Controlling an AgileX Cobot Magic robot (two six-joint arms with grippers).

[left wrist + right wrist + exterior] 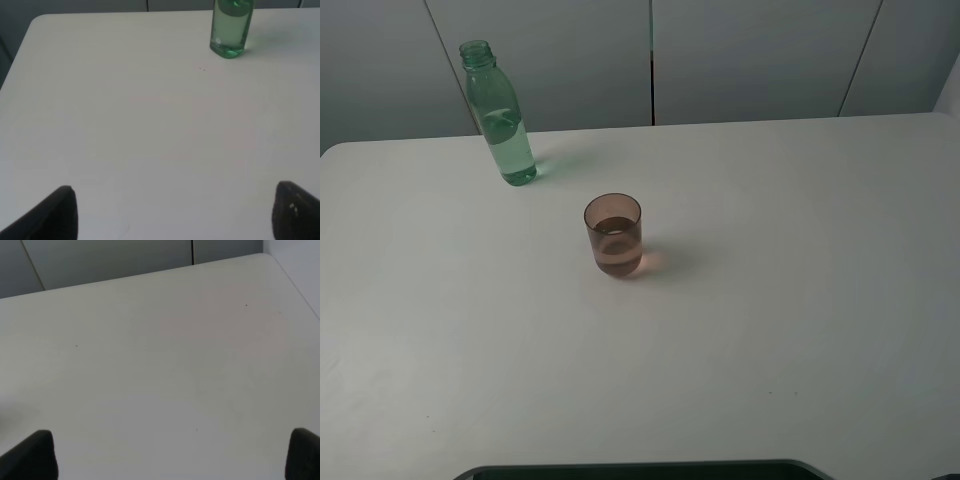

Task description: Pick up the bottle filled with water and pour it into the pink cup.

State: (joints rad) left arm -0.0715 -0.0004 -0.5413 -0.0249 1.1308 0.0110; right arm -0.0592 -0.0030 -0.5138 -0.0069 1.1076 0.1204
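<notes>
bottle (502, 118): stood upright on the table (770, 320), uncapped, well ahead of the left gripper (172, 212) and off to one side of its line; part-filled, water (512, 155) seen in the lower body.
pink cup (613, 235): stood upright nearer mid-table, apart from the bottle; some liquid was already seen in it; not seen in either wrist view.
left gripper: jaws were spread wide, nothing held, only the two dark fingertips (55, 215) were seen over bare table.
right gripper (175, 455): fingertips were set far apart, nothing between them, no task thing ahead of it.
arms: neither was seen in the high view.
handling: bottle was judged light-to-moderate with water, thin plastic likely to flex if squeezed hard, smooth and maybe slippery; open neck meant spill if tilted early.
grasp spot: mid-body, below the shoulder and around the water level, was judged best; neck to be avoided.
cup handling: judged light, easily tipped if knocked.
</notes>
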